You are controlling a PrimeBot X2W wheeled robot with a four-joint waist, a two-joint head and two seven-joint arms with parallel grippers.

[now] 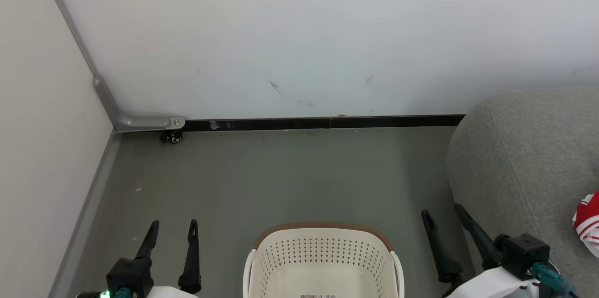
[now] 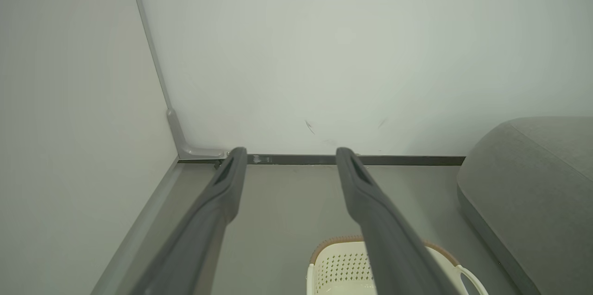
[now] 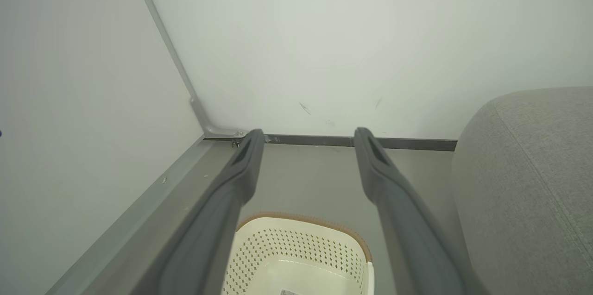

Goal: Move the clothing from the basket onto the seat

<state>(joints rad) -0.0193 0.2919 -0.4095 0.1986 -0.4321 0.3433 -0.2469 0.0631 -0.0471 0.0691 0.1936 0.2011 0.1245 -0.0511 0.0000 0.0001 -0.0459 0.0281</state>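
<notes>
The cream perforated basket (image 1: 323,260) with a brown rim stands on the floor at the bottom centre; the part of its inside that shows holds no fabric. It also appears as the basket (image 2: 345,265) and the basket (image 3: 301,258) in the wrist views. The grey seat (image 1: 529,171) fills the right side, and a piece of red-and-white clothing (image 1: 588,223) lies on it at the frame's right edge. My left gripper (image 1: 173,225) hangs open left of the basket, holding nothing. My right gripper (image 1: 442,210) stands open between the basket and the seat, holding nothing.
White walls meet in a corner at the far left, with a metal bracket and small caster (image 1: 171,136) at the floor. A dark baseboard (image 1: 327,122) runs along the back wall. Grey floor (image 1: 290,176) lies between the basket and the wall.
</notes>
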